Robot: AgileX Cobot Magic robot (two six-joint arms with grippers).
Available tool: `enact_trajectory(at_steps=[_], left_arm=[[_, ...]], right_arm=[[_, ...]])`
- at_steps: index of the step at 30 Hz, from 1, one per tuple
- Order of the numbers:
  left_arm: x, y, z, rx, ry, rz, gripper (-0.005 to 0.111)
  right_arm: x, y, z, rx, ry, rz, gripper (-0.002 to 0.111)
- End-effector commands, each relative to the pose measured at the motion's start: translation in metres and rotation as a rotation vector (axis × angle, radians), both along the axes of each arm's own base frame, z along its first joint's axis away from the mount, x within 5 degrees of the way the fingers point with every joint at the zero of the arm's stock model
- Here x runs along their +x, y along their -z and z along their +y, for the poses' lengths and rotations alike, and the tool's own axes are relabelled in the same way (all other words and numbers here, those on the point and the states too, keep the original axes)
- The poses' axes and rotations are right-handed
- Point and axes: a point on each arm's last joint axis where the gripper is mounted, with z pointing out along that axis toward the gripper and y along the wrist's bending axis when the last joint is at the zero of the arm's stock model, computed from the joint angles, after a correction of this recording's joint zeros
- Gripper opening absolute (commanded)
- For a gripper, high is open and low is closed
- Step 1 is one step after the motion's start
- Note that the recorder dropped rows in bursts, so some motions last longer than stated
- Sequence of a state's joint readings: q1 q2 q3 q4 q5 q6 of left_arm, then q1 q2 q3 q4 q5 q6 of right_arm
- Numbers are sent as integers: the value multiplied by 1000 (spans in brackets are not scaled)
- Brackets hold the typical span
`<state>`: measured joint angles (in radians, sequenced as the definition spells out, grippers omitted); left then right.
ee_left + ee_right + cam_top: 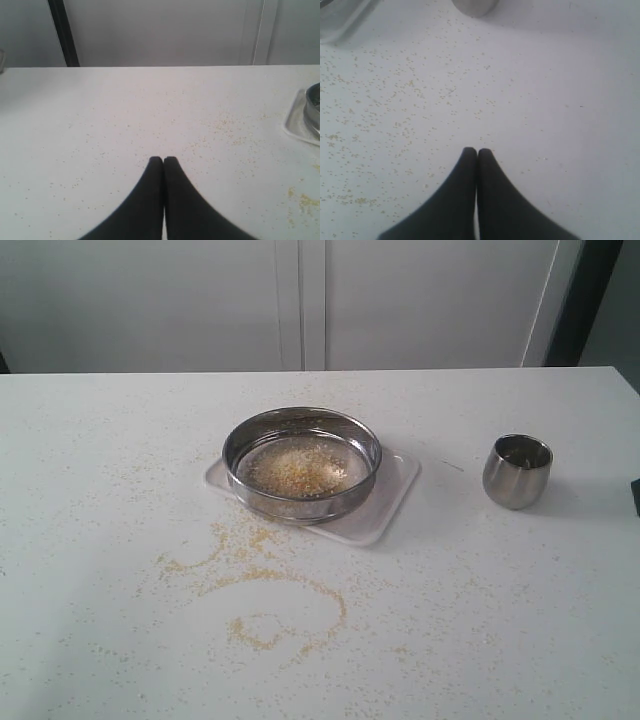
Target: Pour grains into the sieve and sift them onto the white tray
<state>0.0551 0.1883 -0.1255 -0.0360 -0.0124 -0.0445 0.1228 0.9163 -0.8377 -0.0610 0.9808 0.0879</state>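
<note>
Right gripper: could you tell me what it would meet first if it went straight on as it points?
Probably the grain-strewn table, as the shut right gripper seems to angle downward, with the steel cup almost dead ahead; depth is unclear.

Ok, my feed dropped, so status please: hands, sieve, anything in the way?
Both shut, empty: left hand, right hand. The sieve sits on white tray, grains inside. There are spilled grains across table; steel cup stands apart.

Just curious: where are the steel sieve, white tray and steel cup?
Round steel sieve [300, 508]: exterior view, near wall.
White rectangular tray [396, 488]: exterior view, right corner.
Small steel cup [516, 482]: exterior view, side wall.
</note>
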Motion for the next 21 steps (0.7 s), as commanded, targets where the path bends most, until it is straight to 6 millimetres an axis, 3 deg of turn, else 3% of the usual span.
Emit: enact_trajectory(at_steps=[1, 10, 21], left_arm=[[13, -21, 0, -10, 7, 104, 0], [47, -44, -1, -52, 29, 363, 0], [108, -60, 1, -69, 44, 611, 0]], right_arm=[[-1, 0, -1, -9, -2, -8, 0], [-1, 0, -1, -9, -2, -8, 0], [-1, 0, -1, -9, -2, -8, 0]])
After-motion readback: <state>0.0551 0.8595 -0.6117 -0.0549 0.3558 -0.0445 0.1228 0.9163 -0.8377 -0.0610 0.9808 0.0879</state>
